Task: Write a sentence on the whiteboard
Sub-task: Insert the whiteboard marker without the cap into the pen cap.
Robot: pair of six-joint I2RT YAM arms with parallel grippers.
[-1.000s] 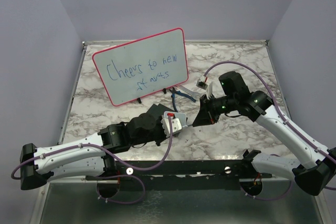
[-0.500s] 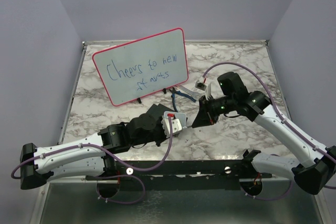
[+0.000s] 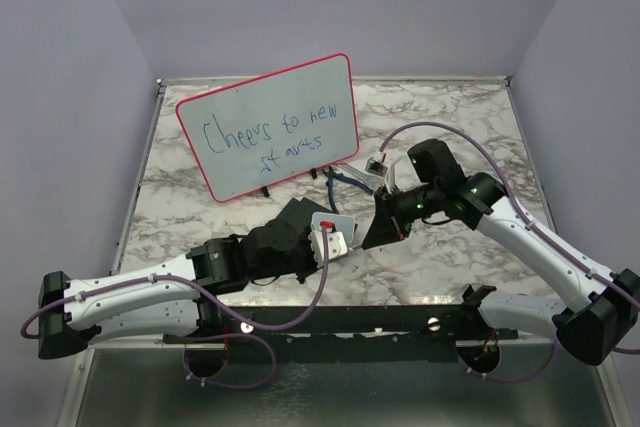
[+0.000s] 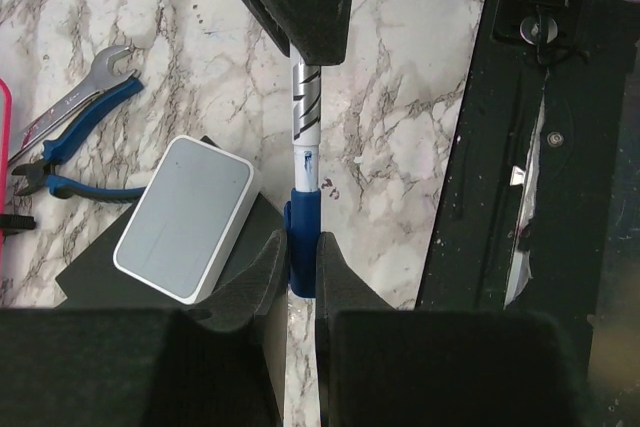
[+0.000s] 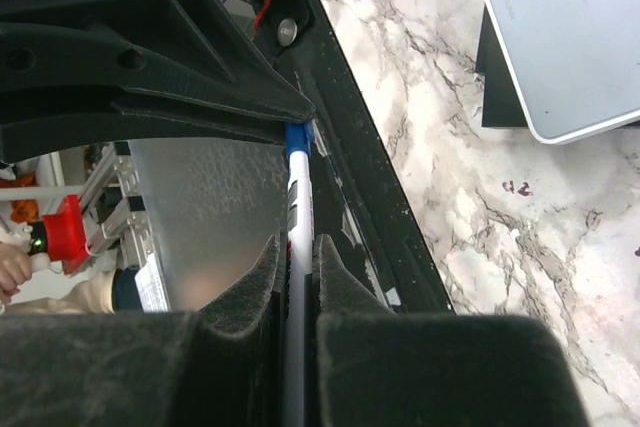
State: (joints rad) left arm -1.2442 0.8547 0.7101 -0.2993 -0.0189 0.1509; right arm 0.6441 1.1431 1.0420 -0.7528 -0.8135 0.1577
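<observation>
The whiteboard stands tilted at the back left of the table, red-framed. The sentence, in blue marker, reads "Cheers to new starts" in two lines. In front of it my two grippers meet over the marble. My left gripper is shut on the marker's blue cap. My right gripper is shut on the white marker barrel. The barrel runs straight from the right fingers into the cap. From above, the left gripper and right gripper almost touch.
An eraser block with a grey-white pad lies on a black sheet just left of the marker. Blue-handled pliers and a wrench lie beyond it, near the whiteboard's foot. The black base rail runs along the near table edge.
The right arm has shifted slightly left, toward the left gripper. The left arm has barely moved. Both grips are unchanged.
</observation>
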